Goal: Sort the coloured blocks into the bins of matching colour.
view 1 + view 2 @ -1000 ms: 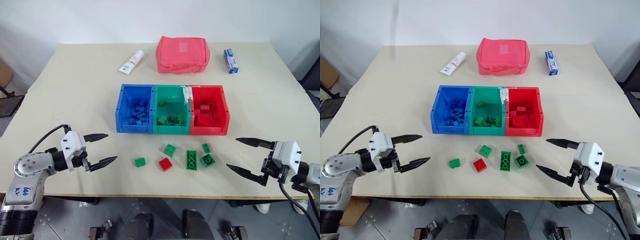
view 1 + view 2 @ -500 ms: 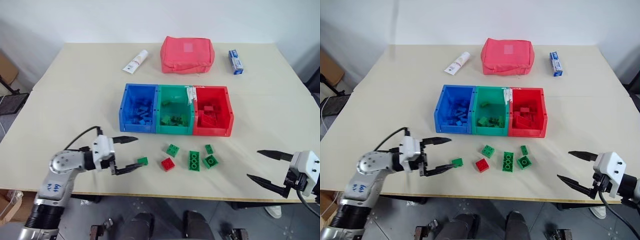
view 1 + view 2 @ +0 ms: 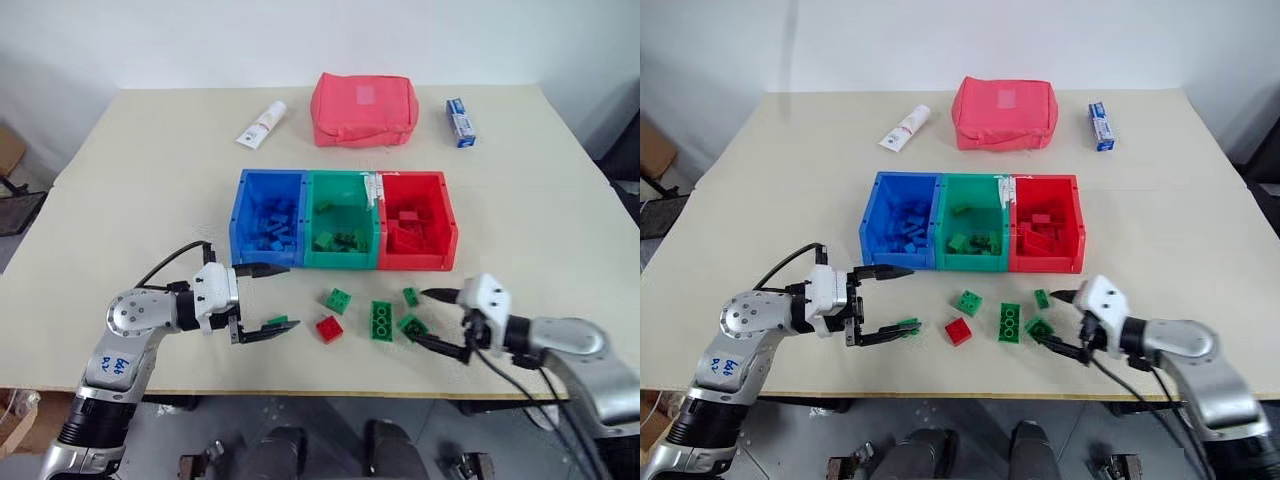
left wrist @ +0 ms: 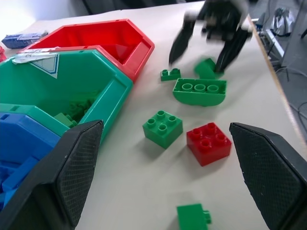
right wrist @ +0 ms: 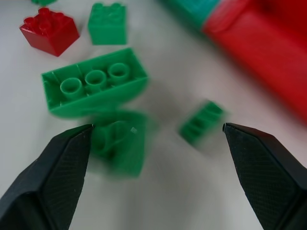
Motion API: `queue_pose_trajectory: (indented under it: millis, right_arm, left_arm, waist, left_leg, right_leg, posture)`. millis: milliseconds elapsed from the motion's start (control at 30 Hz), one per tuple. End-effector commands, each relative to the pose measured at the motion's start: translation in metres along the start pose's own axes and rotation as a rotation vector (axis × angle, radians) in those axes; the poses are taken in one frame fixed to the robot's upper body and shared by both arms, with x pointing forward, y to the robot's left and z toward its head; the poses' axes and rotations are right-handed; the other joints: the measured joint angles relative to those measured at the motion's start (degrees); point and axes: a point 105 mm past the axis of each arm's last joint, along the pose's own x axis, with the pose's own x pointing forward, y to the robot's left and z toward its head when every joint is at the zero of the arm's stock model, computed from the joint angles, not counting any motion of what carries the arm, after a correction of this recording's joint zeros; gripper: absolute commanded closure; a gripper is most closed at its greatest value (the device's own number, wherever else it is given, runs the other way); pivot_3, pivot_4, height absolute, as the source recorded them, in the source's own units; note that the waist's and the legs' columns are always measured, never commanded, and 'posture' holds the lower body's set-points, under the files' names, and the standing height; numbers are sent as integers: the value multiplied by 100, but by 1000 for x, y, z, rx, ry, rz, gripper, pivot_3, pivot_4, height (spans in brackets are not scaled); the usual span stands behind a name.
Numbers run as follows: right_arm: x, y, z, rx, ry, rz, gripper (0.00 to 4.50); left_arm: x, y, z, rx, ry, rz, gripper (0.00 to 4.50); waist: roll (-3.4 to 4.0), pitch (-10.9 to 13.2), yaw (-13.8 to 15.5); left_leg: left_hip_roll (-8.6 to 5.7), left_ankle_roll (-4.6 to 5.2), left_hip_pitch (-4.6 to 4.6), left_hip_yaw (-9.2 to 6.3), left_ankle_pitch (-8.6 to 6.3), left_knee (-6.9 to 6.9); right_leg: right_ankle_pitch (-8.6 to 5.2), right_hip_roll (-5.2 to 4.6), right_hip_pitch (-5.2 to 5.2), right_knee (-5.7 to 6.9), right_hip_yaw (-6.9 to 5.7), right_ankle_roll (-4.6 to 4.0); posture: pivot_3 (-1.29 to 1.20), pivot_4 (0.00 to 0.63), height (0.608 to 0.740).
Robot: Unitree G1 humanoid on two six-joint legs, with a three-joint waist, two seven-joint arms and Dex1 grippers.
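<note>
From the head camera, both arms work the loose bricks in front of the bins (image 3: 343,262). The left gripper (image 3: 262,299) has its fingers spread wide around the small green brick (image 3: 277,321) nearest the table edge, holding nothing yet. The right gripper (image 3: 432,320) stands open just beside the square green brick (image 3: 412,325) at the right end of the scatter. Between them lie the red brick (image 3: 330,328), another green square (image 3: 338,300), a long green brick (image 3: 382,320) and a tiny green one (image 3: 411,296). To do this step well, each gripper should probably centre its brick between the fingers and close on flat sides, not studs (the smooth plastic would likely slip off a corner).

In the left wrist view, textured black pads (image 4: 79,167) frame the small green brick (image 4: 193,216), with the red brick (image 4: 209,143) and green square (image 4: 162,128) beyond. The green bin (image 4: 115,88) and red bin (image 4: 136,50) are rigid, glossy, open-topped boxes.

In the right wrist view, the open fingers (image 5: 67,163) bracket the square green brick (image 5: 120,146), lying hollow side up, beside the three-holed long brick (image 5: 93,86).
</note>
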Motion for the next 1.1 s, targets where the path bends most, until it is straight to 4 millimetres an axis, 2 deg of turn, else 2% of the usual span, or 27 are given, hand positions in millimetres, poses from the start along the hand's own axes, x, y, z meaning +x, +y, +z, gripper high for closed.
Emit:
queue_pose_trajectory:
  millis: [33, 133, 233, 267, 500, 700, 800, 900, 1000, 1100]
  right_arm:
    - [3, 2, -7, 0, 28, -8, 1188]
    - [3, 2, -7, -13, 30, -5, 2285]
    - [0, -3, -6, -27, 29, -17, 3169]
    - [-1, -4, -5, -32, 26, -17, 3328]
    - [-5, -13, 7, -58, -43, -47, 3328]
    - [-25, -32, 46, 12, -245, -95, 3328]
    - [-28, -36, 51, 87, -237, -62, 3328]
    - [-26, -36, 56, 67, -241, -42, 3328]
    - [-17, -34, 71, 55, -283, -12, 3328]
    - [4, -43, 97, 69, -335, -41, 3328]
  left_arm:
    - [-2, -7, 8, -1, -19, -35, 0]
    - [-2, -11, 5, -10, -9, -50, 0]
    - [0, -11, 3, -14, -16, -35, 0]
    - [0, -11, 3, -14, -18, -30, 0]
    - [2, -10, 1, -12, -24, -1, 0]
    - [-4, -1, 3, -28, -51, 79, 0]
    - [-7, 0, 1, -32, -44, 95, 0]
    - [-7, 2, 3, -19, -52, 115, 0]
    - [-11, 5, 3, -37, -57, 149, 0]
    - [-23, 14, 3, -63, -69, 239, 0]
  waist:
    - [0, 0, 17]
    - [0, 0, 18]
    - [0, 0, 17]
    - [0, 0, 17]
    - [0, 0, 18]
    - [0, 0, 3]
    - [0, 0, 4]
    - [0, 0, 16]
    - [0, 0, 6]
    - [-1, 0, -51]
  left_leg:
    - [-1, 1, 1, 1, 0, 2]
    - [2, 1, 3, 1, -1, 4]
    - [6, 0, 7, 1, -1, 2]
    - [6, 0, 7, 1, -2, 2]
    - [6, -1, 7, 2, -2, 2]
    - [10, -2, 7, 4, -2, -2]
    - [16, -5, 7, 6, -4, -2]
    - [18, -8, 7, 4, -6, -2]
    - [18, -8, 5, 5, -7, -1]
    - [28, -12, 6, 13, -9, 1]
  right_leg:
    - [1, 0, 2, 0, 1, -1]
    - [3, 5, 5, 0, 1, -4]
    - [3, 8, 8, 0, 1, -4]
    - [3, 8, 8, 0, 1, -4]
    - [3, 9, 8, -1, 1, -5]
    - [3, 13, 5, -1, 5, -5]
    - [4, 20, 3, -2, 7, -7]
    - [4, 21, 3, -4, 5, -10]
    - [4, 21, 2, -6, 6, -11]
    - [5, 32, -3, -3, 14, -13]
  posture:
    - [0, 150, 740]
    - [0, 150, 740]
    - [0, 150, 740]
    - [0, 150, 740]
    - [0, 150, 740]
    - [0, 150, 740]
    - [0, 150, 740]
    - [0, 150, 740]
    - [0, 150, 740]
    - [0, 150, 740]
